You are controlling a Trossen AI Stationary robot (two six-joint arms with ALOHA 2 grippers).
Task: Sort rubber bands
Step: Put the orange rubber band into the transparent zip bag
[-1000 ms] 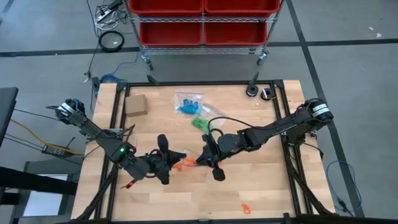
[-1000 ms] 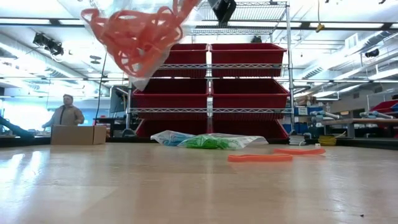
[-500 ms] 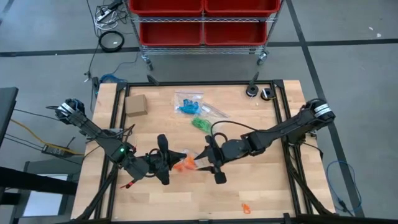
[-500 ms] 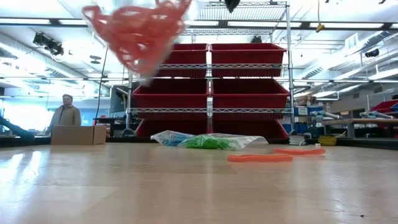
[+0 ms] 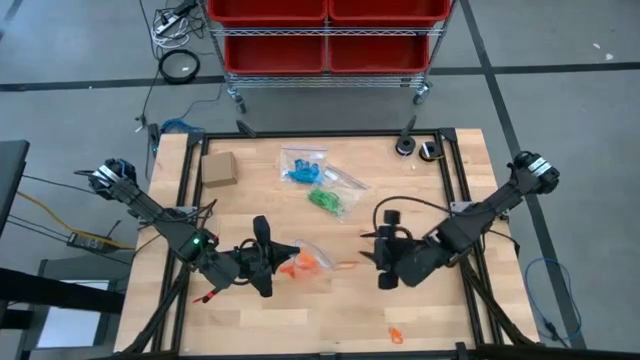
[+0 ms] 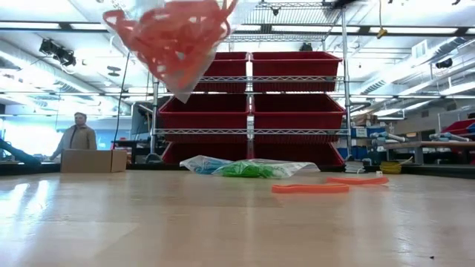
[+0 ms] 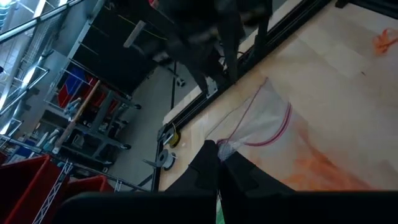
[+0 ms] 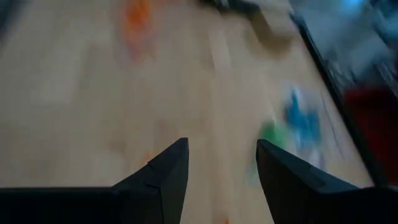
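Observation:
A clear zip bag (image 5: 308,264) with orange rubber bands (image 6: 172,35) inside hangs above the table's near middle, and my left gripper (image 5: 274,254) is shut on it. My right gripper (image 5: 372,252) stands open to the bag's right with nothing between its fingers (image 8: 163,175). Loose orange rubber bands (image 6: 310,188) lie on the table, one of them (image 5: 396,335) near the front edge. Two more bags lie flat at the far middle, one with blue bands (image 5: 301,170) and one with green bands (image 5: 325,200). My left gripper pinches the bag's edge (image 7: 225,149) beside its pink zip line between the two fingers, coming level from the table's left. The bag reaches out to the right of the fingers and sags, clear of the table, with the orange bands bunched in its lower part (image 7: 323,169).
A small tan cardboard box (image 5: 218,168) stands at the far left. Two small round things (image 5: 417,148) sit at the far right corner. Red bins on a wire rack (image 6: 252,111) and a person (image 6: 78,137) show beyond the far edge.
My right gripper has come away from the bag's right end and drawn back toward the table's right edge, turning as it went. The bag stays hanging from my left gripper and has swung a little.

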